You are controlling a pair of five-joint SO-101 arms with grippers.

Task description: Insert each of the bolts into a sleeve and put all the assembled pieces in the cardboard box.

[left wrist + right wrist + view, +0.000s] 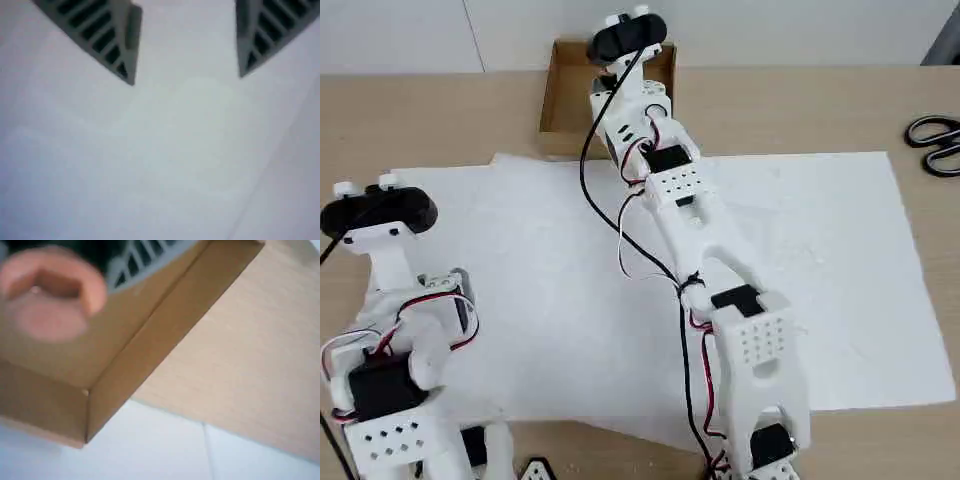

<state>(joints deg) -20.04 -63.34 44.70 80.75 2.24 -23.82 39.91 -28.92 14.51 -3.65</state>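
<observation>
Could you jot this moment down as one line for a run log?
left gripper open over white paper | right arm extended over cardboard box | blurred pink piece over the box, hold unclear

- A wooden table (440, 110) carries a large white paper sheet (820, 260), creased and slightly uneven along its near edge.
- The cardboard box (563, 95) stands at the far side of the table, just beyond the sheet's far edge.
- The right arm (710, 250) stretches from the near edge across the sheet, its wrist end over the box.
- The left arm (405, 330) sits folded at the sheet's near left corner.
- A black cable (583, 170) hangs beside the right arm.
- Scissors (938, 143) lie on bare wood at the right edge.
</observation>
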